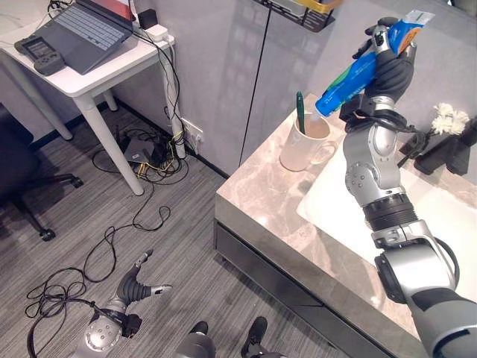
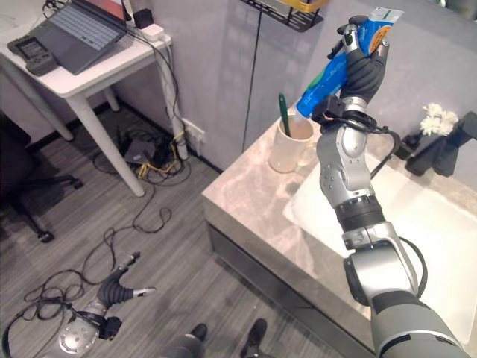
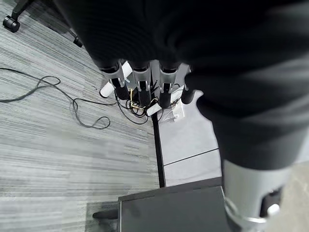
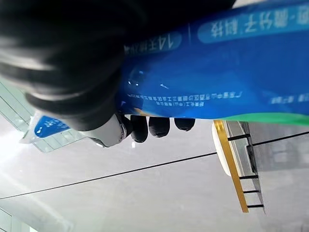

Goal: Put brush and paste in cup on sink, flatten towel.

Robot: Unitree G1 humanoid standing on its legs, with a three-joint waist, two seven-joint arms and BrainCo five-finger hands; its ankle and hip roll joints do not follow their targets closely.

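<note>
**Right hand holding the toothpaste tube above the cup on the sink counter**

The right hand (image 1: 391, 63) is raised above the marble sink counter (image 1: 261, 190), its fingers curled round a blue toothpaste tube (image 1: 358, 74). The tube is tilted: its white cap end points down toward the cream cup (image 1: 302, 145), and its flat crimped end sticks up past the hand. The cap end lies just above and beside the cup's rim; contact cannot be told. In the right wrist view the tube (image 4: 231, 72) passes behind the dark ribbed cover, with dark fingertips (image 4: 159, 126) wrapped under its edge.

The cup stands upright on the counter, near the back corner and beside the white basin (image 1: 350, 201), its handle turned toward the basin. A green toothbrush (image 1: 299, 112) stands in it, leaning against the rim, its upper end above the cup.

Behind the basin a white tufted item (image 1: 449, 118) rests on a dark holder (image 1: 440, 153). A black wire shelf (image 1: 302, 15) hangs on the grey wall above the cup.

The left hand (image 1: 138, 287) hangs low over the grey carpet (image 1: 74, 216), well apart from the counter; in the left wrist view its fingers (image 3: 140, 87) are straight and hold nothing. A white desk (image 1: 89, 78) carrying a laptop (image 1: 82, 30) stands at the far left, with cables (image 1: 149, 153) on the floor beneath it.
</note>
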